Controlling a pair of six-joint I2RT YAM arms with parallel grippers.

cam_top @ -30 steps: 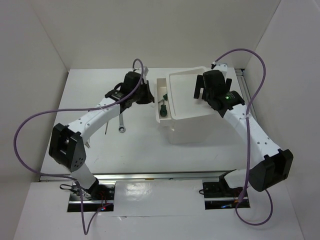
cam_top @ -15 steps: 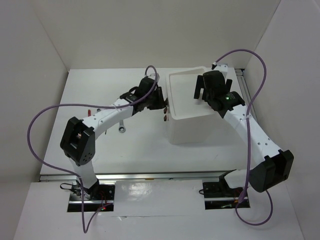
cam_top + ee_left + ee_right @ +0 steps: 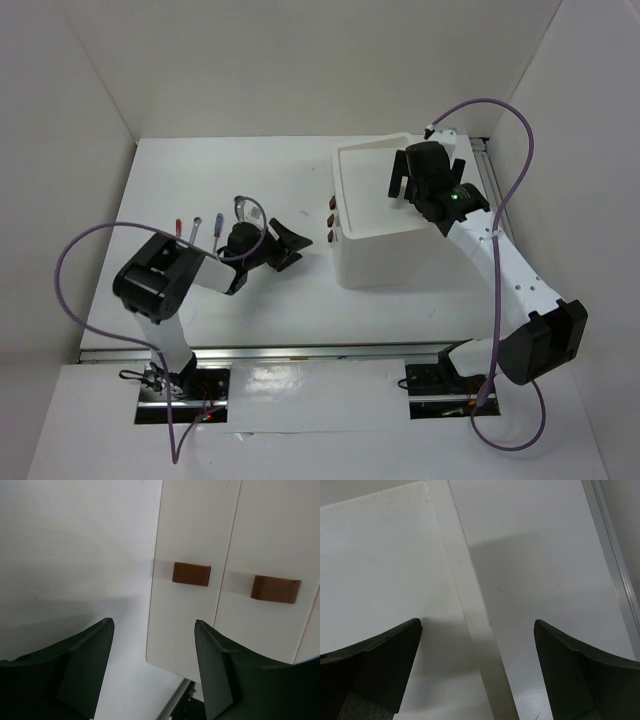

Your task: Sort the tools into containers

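The white box unit [image 3: 385,245] stands right of centre, its drawers shut. Their dark red-brown handles [image 3: 331,218] face left, and two handles [image 3: 191,574] show in the left wrist view. My left gripper [image 3: 292,248] hovers left of the box, pointing at the drawer fronts [image 3: 185,605]. It is open and empty [image 3: 154,624]. My right gripper [image 3: 427,172] hangs over the top tray's [image 3: 365,190] right rim, open and empty [image 3: 477,625]. A red-handled screwdriver [image 3: 177,224], a blue-handled screwdriver [image 3: 197,226] and a thin silver tool [image 3: 215,228] lie on the table at the left.
The left arm's purple cable [image 3: 100,240] loops over the tools at the left. A metal rail [image 3: 485,165] runs along the table's right edge, beside the box. White walls close in the table on three sides.
A drawer stood open a second ago with a green-handled tool inside; the left gripper pushed it shut. The left arm then drew back to the left and its jaws opened. The right arm stayed still.
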